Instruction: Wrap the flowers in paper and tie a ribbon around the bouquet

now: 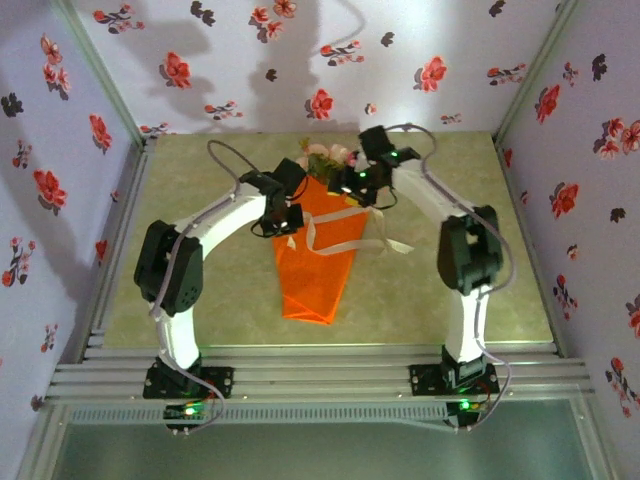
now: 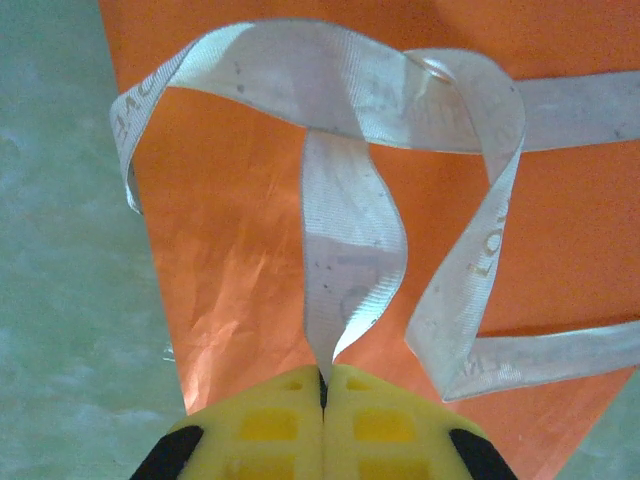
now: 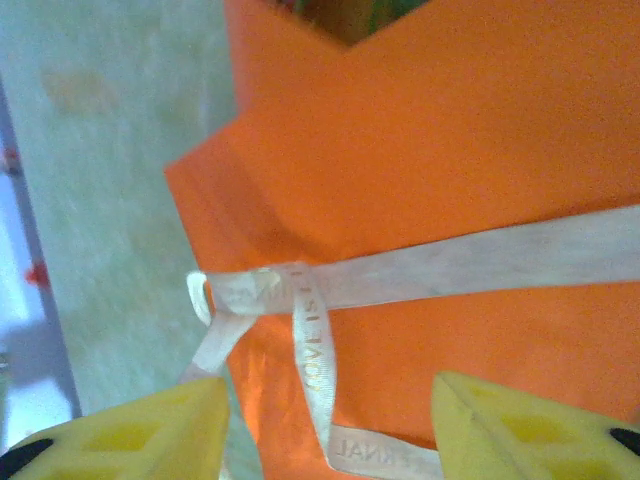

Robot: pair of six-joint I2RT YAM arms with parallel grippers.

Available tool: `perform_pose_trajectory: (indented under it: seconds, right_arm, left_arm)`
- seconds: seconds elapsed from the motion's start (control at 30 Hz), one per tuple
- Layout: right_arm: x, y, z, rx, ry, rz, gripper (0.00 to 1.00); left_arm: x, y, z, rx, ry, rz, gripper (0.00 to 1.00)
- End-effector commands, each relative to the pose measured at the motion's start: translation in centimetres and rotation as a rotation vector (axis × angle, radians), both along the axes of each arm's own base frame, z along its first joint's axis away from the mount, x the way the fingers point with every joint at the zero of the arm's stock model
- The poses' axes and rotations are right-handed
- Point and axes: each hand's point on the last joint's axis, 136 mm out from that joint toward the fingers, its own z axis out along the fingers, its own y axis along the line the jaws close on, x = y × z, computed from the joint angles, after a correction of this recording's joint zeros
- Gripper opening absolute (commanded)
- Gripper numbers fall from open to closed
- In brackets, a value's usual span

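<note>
On the olive desk (image 1: 200,290) we find the orange bouquet (image 1: 318,262) lying flat, left tool (image 2: 322,380) clamped on the cream ribbon (image 2: 350,250), right tool (image 3: 328,392) parted, gripping nothing.

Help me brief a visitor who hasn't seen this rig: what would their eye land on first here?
First, the bright orange bouquet lying in the middle of the table, its point toward the arms and its pink and cream flowers at the far wide end. Next, the cream ribbon looped across it. The left gripper is shut on one strand, and the right gripper stands open over the ribbon at the cone's edge.
</note>
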Motion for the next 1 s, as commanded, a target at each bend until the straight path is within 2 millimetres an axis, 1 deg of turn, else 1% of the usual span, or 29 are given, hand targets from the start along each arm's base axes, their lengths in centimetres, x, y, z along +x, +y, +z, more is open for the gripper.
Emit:
perform_pose_trajectory:
  seconds: [0.0, 0.03, 0.1, 0.17, 0.3, 0.33, 0.43, 0.6, 0.73, 0.83, 0.9, 0.97]
  right_arm:
    - [2.3, -2.3, -2.0, 0.073, 0.051, -0.313, 0.55]
    - [2.2, -2.4, -2.9, 0.084, 0.088, -0.362, 0.53]
    - [2.2, -1.5, -4.1, 0.112, 0.146, -0.417, 0.49]
    - [1.9, -0.6, -5.3, 0.105, 0.197, -0.467, 0.49]
    - [1.6, 0.5, -7.2, 0.072, 0.297, -0.551, 0.48]
    - [1.1, 0.5, -8.2, 0.042, 0.339, -0.575, 0.47]
    - [0.6, 0.3, -9.6, -0.006, 0.387, -0.634, 0.46]
    - [1.4, -0.7, -11.1, -0.058, 0.393, -0.708, 0.46]
    - [1.3, -0.9, -12.7, -0.072, 0.441, -0.759, 0.44]
    - [1.1, -0.9, -13.5, -0.088, 0.462, -0.783, 0.41]
    - [1.2, -1.0, -13.8, -0.097, 0.465, -0.794, 0.38]
    - [1.4, -1.2, -14.0, -0.103, 0.461, -0.802, 0.32]
  left_arm:
    - [-0.4, 0.0, 0.8, -0.053, 0.007, 0.028, 0.0]
    - [-0.4, 0.0, 0.8, -0.06, 0.008, 0.031, 0.0]
    - [-0.4, -0.1, 0.8, -0.071, 0.009, 0.035, 0.0]
    - [-0.4, -0.1, 0.8, -0.077, 0.009, 0.04, 0.0]
    - [-0.3, -0.2, 1.2, -0.09, -0.003, 0.043, 0.0]
    - [-0.2, -0.1, 1.4, -0.093, -0.009, 0.05, 0.0]
    - [-0.1, -0.3, 2.0, -0.108, -0.022, 0.052, 0.0]
    - [-0.1, -0.5, 3.1, -0.141, -0.046, 0.053, 0.0]
    - [-0.2, -0.7, 4.4, -0.182, -0.076, 0.052, 0.0]
    - [-0.2, -0.6, 6.1, -0.212, -0.118, 0.054, 0.0]
    - [-0.1, -0.6, 7.5, -0.239, -0.156, 0.057, 0.0]
    - [-0.2, -0.4, 8.9, -0.266, -0.194, 0.06, 0.0]
